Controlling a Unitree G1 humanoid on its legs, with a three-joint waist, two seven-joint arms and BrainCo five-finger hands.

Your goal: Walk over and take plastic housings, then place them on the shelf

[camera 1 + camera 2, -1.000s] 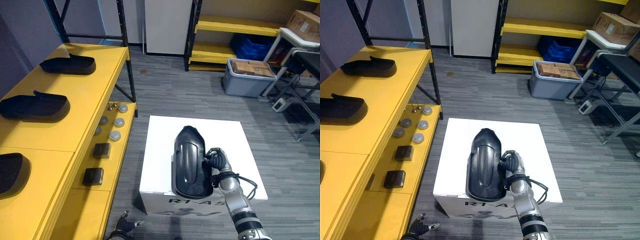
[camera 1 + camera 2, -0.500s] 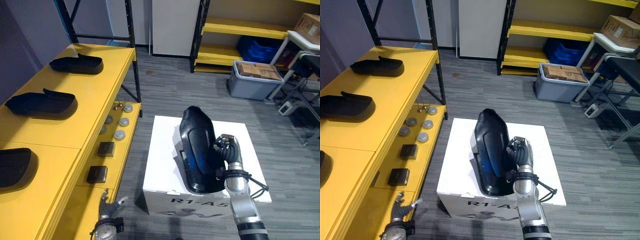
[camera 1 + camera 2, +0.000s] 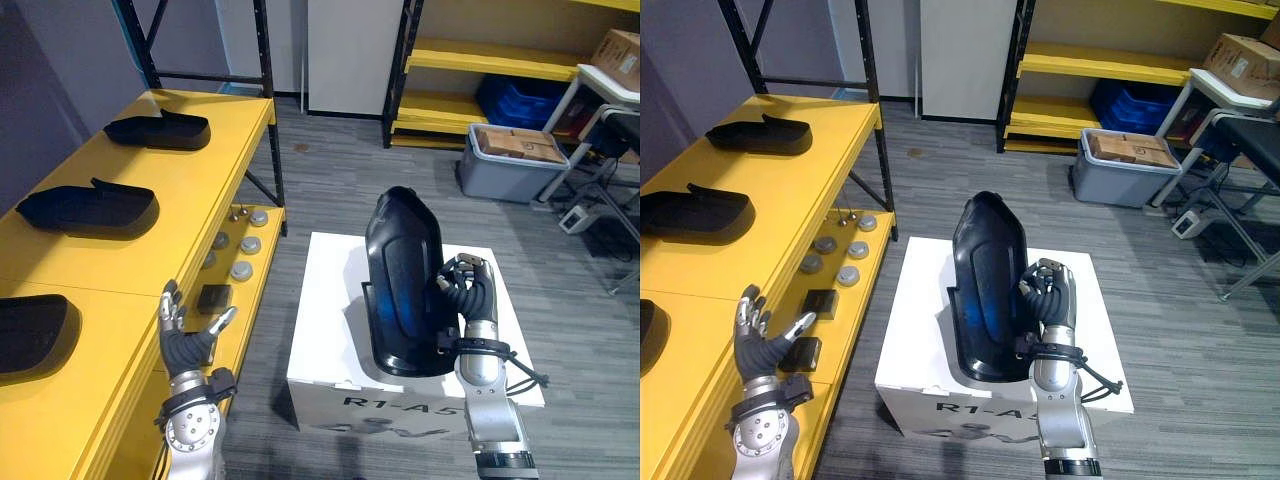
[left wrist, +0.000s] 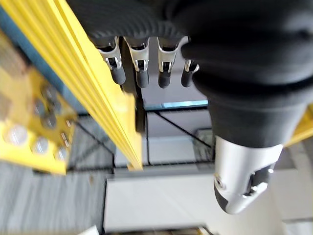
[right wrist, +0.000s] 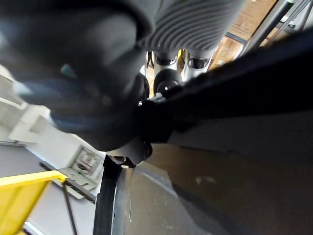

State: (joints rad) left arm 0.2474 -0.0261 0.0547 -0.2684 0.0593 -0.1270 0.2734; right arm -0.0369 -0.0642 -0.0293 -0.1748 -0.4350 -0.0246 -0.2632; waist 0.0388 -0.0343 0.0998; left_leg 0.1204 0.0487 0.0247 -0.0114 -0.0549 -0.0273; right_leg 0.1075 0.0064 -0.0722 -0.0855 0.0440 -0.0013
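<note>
A long black plastic housing stands tilted up on end above the white box. My right hand is shut on its right edge, fingers curled round the rim; the right wrist view shows the dark housing pressed against the hand. My left hand is raised beside the yellow shelf, fingers straight and spread, holding nothing. Three more black housings lie on the shelf top: one far, one in the middle, one near.
Round metal discs and two dark blocks sit on the lower yellow ledge. A grey bin with cardboard boxes stands at the back right, by yellow racking and a folding table's legs.
My right hand has lifted the housing's far end higher, so it stands more upright over the white box. My left hand has risen from the bottom edge, fingers spread.
</note>
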